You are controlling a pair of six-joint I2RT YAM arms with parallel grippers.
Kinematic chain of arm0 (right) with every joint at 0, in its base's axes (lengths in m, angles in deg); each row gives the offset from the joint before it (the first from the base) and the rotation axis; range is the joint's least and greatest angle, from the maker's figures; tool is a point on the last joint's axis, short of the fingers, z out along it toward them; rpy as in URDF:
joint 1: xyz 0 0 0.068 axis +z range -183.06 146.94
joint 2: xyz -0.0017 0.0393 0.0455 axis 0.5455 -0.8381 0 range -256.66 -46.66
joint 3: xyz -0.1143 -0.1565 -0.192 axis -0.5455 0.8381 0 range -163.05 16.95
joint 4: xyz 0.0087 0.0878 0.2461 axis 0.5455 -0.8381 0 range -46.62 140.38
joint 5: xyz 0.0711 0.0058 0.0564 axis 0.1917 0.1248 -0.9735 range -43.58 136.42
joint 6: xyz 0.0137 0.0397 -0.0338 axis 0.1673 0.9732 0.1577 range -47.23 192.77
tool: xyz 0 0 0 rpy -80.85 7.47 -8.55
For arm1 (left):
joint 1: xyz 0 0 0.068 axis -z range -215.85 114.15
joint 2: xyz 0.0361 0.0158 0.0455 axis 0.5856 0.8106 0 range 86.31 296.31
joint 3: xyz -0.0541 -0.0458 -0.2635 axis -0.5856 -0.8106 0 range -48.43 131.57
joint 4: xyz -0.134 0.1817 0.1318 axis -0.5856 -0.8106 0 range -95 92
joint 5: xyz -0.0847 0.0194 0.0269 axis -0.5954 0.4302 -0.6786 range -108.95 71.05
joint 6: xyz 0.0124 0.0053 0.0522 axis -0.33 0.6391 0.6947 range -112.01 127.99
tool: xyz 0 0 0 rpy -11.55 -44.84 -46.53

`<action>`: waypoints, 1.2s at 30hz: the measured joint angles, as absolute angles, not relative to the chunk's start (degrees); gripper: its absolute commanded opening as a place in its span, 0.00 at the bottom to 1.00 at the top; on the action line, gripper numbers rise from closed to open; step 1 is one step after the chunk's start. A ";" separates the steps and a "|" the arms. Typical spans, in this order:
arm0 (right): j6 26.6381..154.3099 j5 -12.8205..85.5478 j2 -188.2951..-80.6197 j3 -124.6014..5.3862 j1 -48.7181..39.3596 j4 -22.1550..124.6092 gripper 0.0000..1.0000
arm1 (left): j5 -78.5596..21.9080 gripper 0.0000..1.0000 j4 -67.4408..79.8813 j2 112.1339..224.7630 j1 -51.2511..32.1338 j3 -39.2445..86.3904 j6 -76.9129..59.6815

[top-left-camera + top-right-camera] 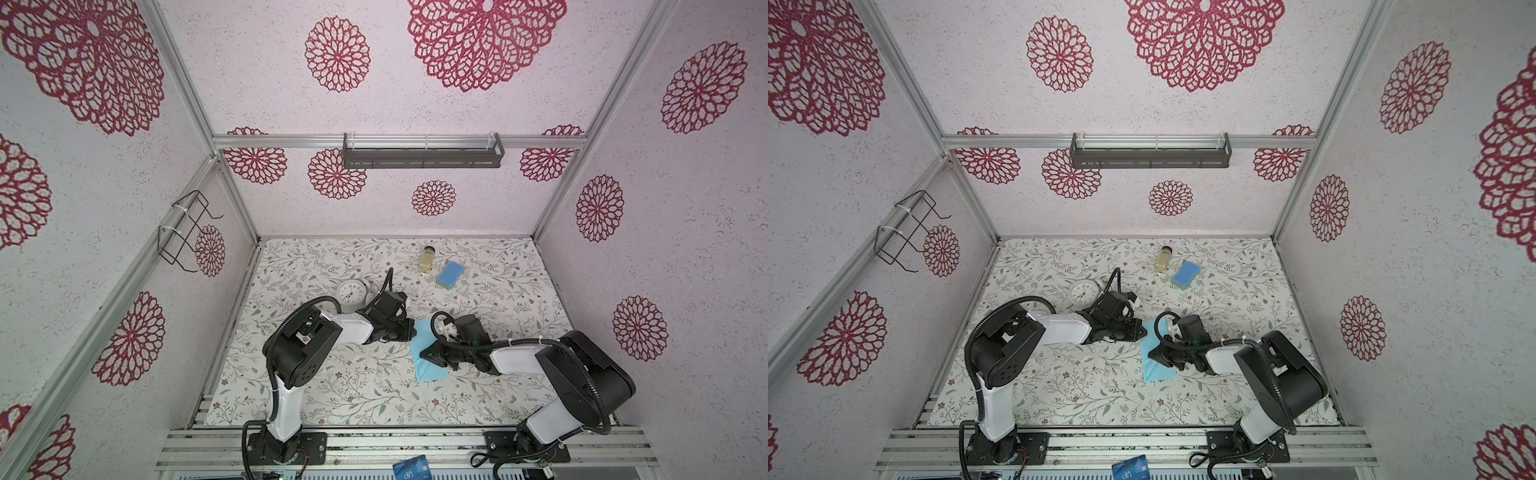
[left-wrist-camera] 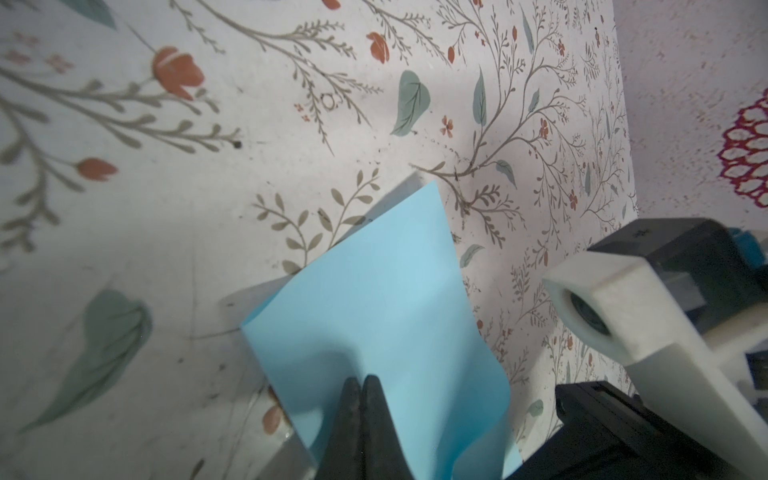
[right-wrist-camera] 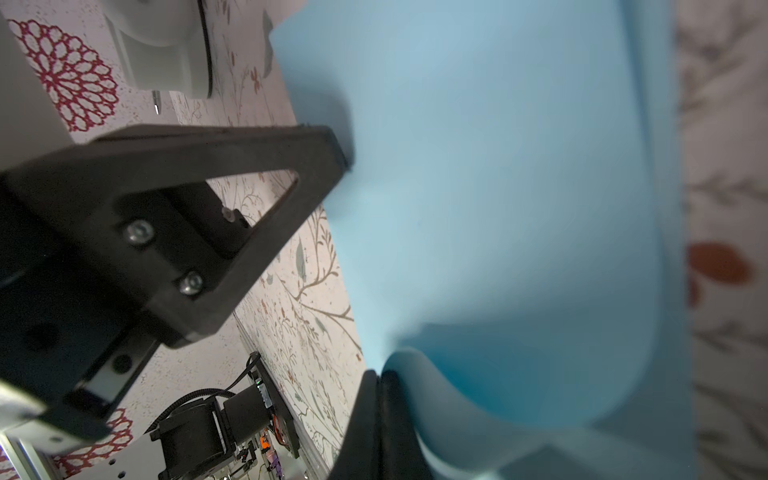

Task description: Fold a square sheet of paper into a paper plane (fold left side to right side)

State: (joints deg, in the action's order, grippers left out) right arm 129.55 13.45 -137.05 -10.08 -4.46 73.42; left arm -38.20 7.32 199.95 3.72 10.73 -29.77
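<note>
Pinching an edge of the sheet point(image 3: 498, 208) in the closed right gripper point(image 3: 380, 374), curling it above the table point(image 1: 332, 386) centre. Resting the closed left gripper point(image 2: 360, 380) at the far edge, pinching the sheet. Executing the left-to-right fold; next, calling for aligned edges before creasing.

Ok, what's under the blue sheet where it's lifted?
Beneath the raised flap of the square sheet of paper, the wrist views show only its own lower layer, shadow and the floral mat at the edges. The mat under the flat part is covered.
</note>
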 measured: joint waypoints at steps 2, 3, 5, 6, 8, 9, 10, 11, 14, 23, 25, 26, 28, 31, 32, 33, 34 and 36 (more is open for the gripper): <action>129.83 13.66 -137.20 -10.08 -4.46 73.95 0.00 | -38.20 0.00 7.32 199.95 3.72 10.73 -29.70; 129.88 13.90 -137.26 -10.08 -4.46 74.23 0.00 | -38.20 0.00 7.32 199.95 3.75 10.73 -29.70; 130.03 14.19 -137.70 -10.08 -4.46 75.06 0.00 | -38.20 0.00 7.32 199.95 3.75 10.73 -29.70; 130.18 14.38 -137.99 -10.08 -4.44 75.39 0.00 | -38.18 0.00 7.32 199.95 3.75 10.73 -29.68; 130.29 14.49 -138.60 -10.08 -4.44 75.92 0.00 | -38.20 0.00 7.32 199.95 3.75 10.73 -29.70; 130.29 14.52 -138.90 -10.08 -4.44 76.18 0.00 | -38.18 0.00 7.32 199.95 3.75 10.73 -29.70; 130.31 14.56 -139.10 -10.08 -4.42 76.33 0.00 | -38.18 0.00 7.32 199.95 3.75 10.73 -29.70; 130.31 14.56 -139.25 -10.08 -4.42 76.44 0.00 | -38.18 0.00 7.32 199.95 3.75 10.71 -29.68; 130.36 14.63 -139.45 -10.08 -4.42 76.59 0.00 | -38.18 0.00 7.32 199.95 3.75 10.71 -29.68; 131.21 15.11 -139.43 -9.43 -4.42 77.88 0.00 | -38.20 0.00 7.37 199.95 3.75 10.68 -29.68; 131.32 15.22 -139.32 -9.01 -4.42 78.34 0.00 | -38.18 0.00 7.37 199.95 3.75 10.68 -29.68; 131.34 15.30 -139.30 -8.88 -4.42 78.54 0.00 | -38.18 0.00 7.37 199.95 3.75 10.68 -29.68; 131.43 15.39 -139.30 -8.62 -4.42 79.11 0.00 | -38.18 0.00 7.37 199.95 3.77 10.68 -29.68; 131.71 15.46 -139.30 -8.40 -4.42 79.52 0.00 | -38.20 0.00 7.37 199.95 3.77 10.68 -29.70; 131.73 15.48 -139.30 -8.33 -4.42 79.63 0.04 | -38.18 0.00 7.37 199.95 3.77 10.68 -29.68; 131.80 15.50 -139.30 -8.27 -4.42 79.79 0.09 | -38.18 0.00 7.37 199.95 3.77 10.68 -29.68; 131.93 15.50 -139.30 -8.24 -4.42 79.83 0.13 | -38.20 0.00 7.37 199.95 3.77 10.68 -29.68; 131.95 15.48 -139.25 -8.20 -4.40 80.42 0.18 | -38.20 0.00 7.37 199.95 3.77 10.68 -29.70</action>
State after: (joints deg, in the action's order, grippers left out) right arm 131.95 15.48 -139.25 -8.20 -4.40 80.42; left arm -38.20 7.37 199.95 3.77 10.68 -29.70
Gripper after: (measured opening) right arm 0.145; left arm 0.040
